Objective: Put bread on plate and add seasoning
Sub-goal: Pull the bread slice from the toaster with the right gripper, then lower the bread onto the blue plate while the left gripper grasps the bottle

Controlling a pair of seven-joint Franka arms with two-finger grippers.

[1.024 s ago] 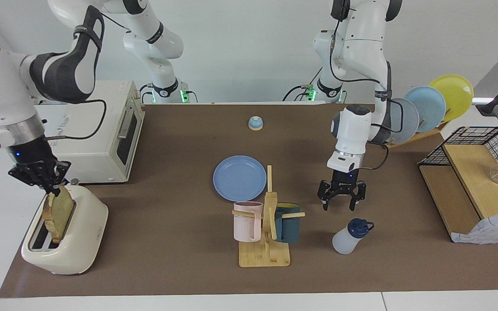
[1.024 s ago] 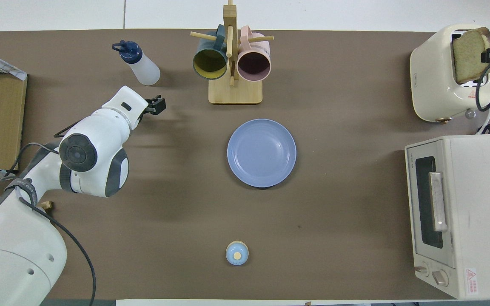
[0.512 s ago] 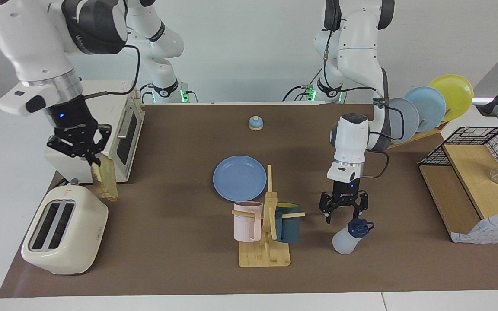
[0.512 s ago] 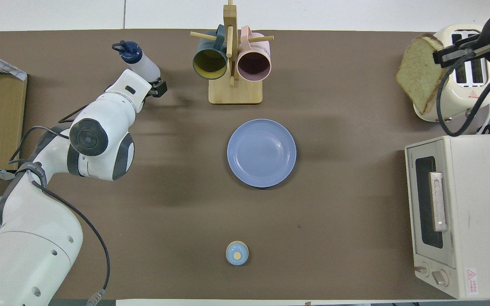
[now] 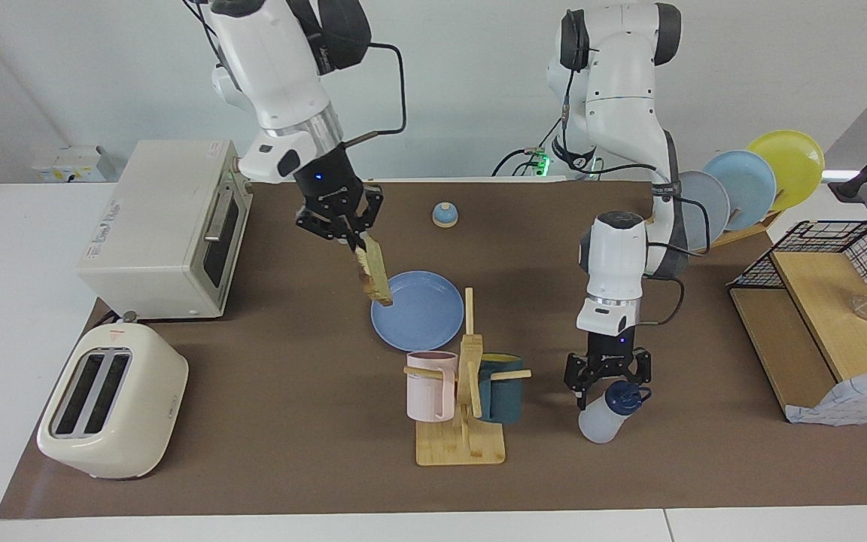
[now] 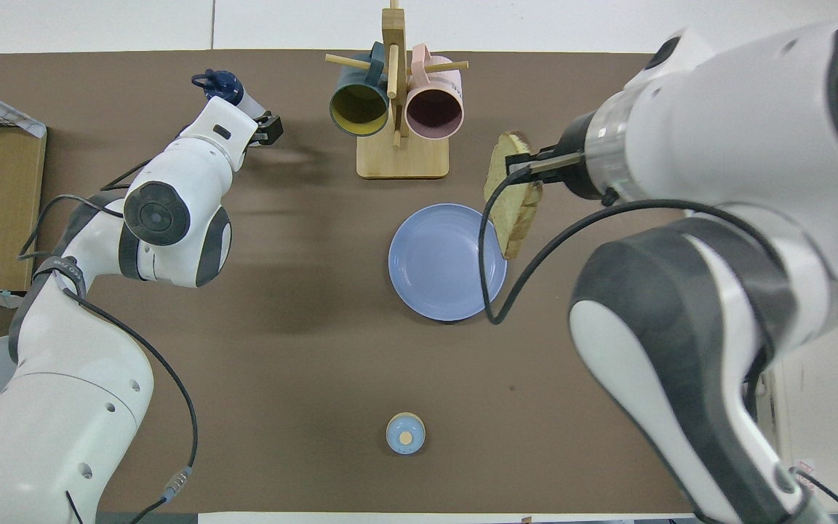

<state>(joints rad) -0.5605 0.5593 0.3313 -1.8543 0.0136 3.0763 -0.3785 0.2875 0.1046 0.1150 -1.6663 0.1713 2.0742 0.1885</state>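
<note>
The bread (image 5: 375, 277), a tan slice with brown crust, hangs on edge from my right gripper (image 5: 351, 242), which is shut on its top. It hangs over the rim of the blue plate (image 5: 426, 324) toward the right arm's end. From overhead the bread (image 6: 511, 196) overlaps the plate (image 6: 441, 269) at its rim, held by the right gripper (image 6: 519, 169). My left gripper (image 5: 609, 384) is open, its fingers either side of the top of the seasoning (image 5: 600, 418). Overhead, the left gripper (image 6: 266, 131) hides most of the seasoning (image 6: 220, 82).
A cream toaster (image 5: 114, 410) and a toaster oven (image 5: 170, 226) stand at the right arm's end. A mug rack (image 5: 463, 399) with two mugs stands beside the plate. A small bell (image 5: 445, 214) sits near the robots. A plate rack (image 5: 749, 184) and wire shelf (image 5: 825, 316) fill the left arm's end.
My right arm lifted the bread out of the toaster and carried it across to the plate. My left gripper moved across above the table to the seasoning's top.
</note>
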